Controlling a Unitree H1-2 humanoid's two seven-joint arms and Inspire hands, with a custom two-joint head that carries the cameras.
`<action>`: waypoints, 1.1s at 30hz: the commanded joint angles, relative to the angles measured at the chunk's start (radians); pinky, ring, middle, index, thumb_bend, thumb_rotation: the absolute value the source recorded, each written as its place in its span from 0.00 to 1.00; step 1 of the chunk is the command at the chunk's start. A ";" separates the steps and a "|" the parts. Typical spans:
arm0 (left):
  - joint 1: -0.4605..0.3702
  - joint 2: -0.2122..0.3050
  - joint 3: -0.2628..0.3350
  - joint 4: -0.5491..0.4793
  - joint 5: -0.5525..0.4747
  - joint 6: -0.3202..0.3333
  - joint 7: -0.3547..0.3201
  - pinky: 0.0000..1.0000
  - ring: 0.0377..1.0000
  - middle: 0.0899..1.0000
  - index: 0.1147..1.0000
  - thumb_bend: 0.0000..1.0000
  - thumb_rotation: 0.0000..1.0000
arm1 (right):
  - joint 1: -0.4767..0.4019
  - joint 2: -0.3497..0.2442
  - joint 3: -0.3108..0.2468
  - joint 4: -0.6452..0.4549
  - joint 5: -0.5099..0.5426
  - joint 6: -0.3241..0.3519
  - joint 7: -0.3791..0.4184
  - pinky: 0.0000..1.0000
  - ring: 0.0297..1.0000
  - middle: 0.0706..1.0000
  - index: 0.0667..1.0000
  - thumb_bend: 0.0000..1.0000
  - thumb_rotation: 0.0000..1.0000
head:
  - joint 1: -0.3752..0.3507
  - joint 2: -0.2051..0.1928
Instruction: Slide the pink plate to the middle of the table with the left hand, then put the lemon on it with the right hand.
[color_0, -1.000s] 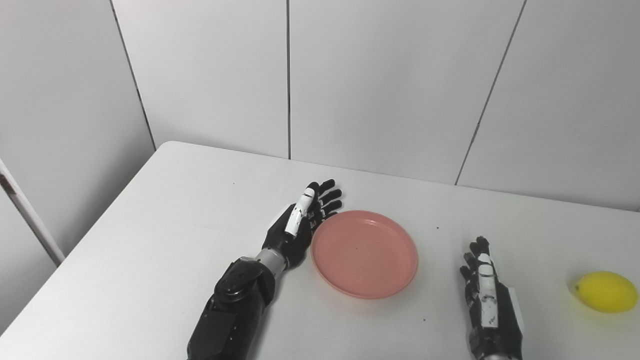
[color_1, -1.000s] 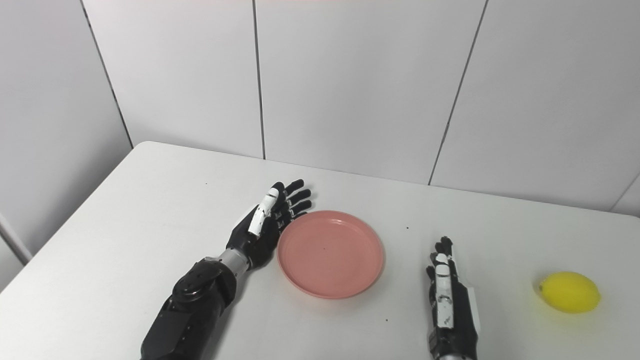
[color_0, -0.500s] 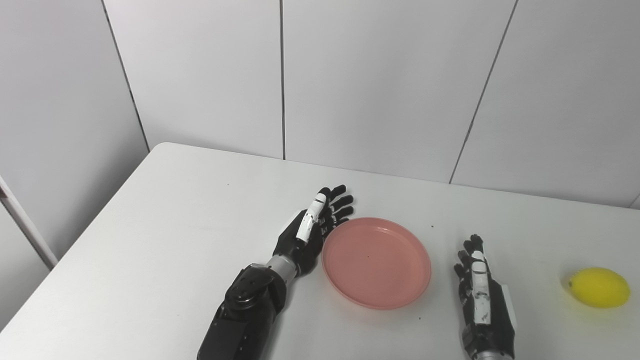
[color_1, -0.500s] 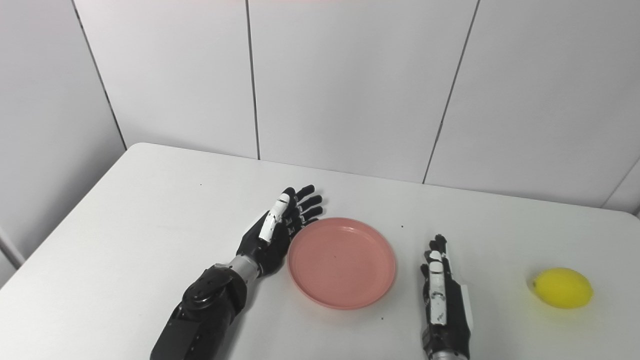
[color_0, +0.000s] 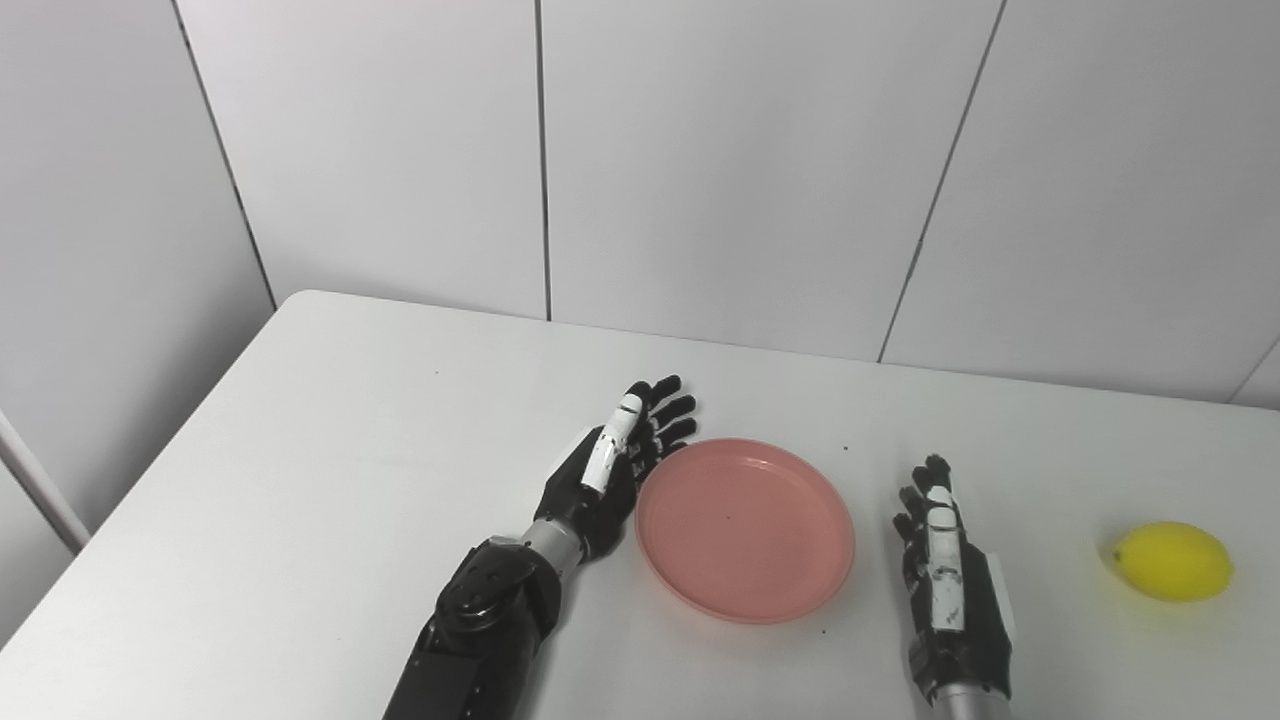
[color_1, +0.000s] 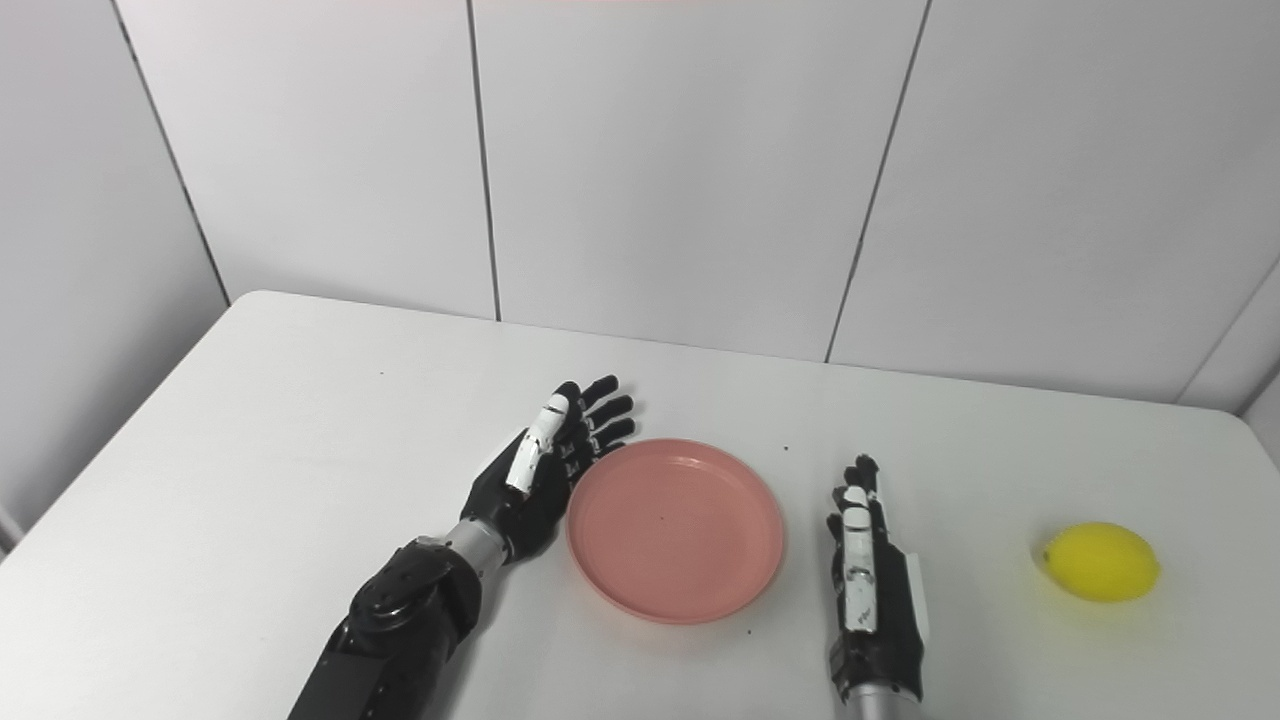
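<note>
A pink plate (color_0: 745, 527) lies flat near the middle of the white table (color_0: 300, 480), with nothing on it. My left hand (color_0: 610, 470) stands on edge against the plate's left rim, open, fingers stretched toward the wall. My right hand (color_0: 945, 580) rests open just right of the plate, fingers straight and pointing away from me, holding nothing. The yellow lemon (color_0: 1172, 561) lies on the table far to the right, well apart from the right hand. In the right eye view the lemon (color_1: 1100, 561) sits near the table's right edge.
White wall panels (color_0: 700, 150) rise directly behind the table's far edge. The table's left edge runs diagonally at the left. A few small dark specks (color_0: 846, 449) dot the tabletop near the plate.
The camera has shifted, so the whole scene sits differently in the frame. The left hand and the plate have slid a little to the right, narrowing the gap to the right hand.
</note>
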 joint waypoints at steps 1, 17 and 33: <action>0.007 -0.007 0.004 0.003 0.012 0.017 0.016 0.96 0.94 0.94 0.92 0.42 1.00 | -0.035 0.005 -0.009 -0.020 0.004 -0.028 -0.002 1.00 0.99 0.99 1.00 0.30 1.00 | -0.006 0.001; 0.016 -0.005 0.019 -0.005 0.030 0.004 0.041 0.93 0.93 0.92 0.91 0.42 1.00 | -0.079 -0.054 -0.019 -0.118 -0.093 0.009 -0.015 0.98 0.97 0.98 0.99 0.36 1.00 | -0.099 0.002; 0.013 0.019 0.049 0.020 0.000 -0.026 -0.011 0.96 0.94 0.94 0.93 0.41 1.00 | -0.142 -0.160 -0.005 -0.266 -0.380 0.085 -0.013 0.89 0.94 0.94 0.93 0.56 0.88 | -0.199 0.005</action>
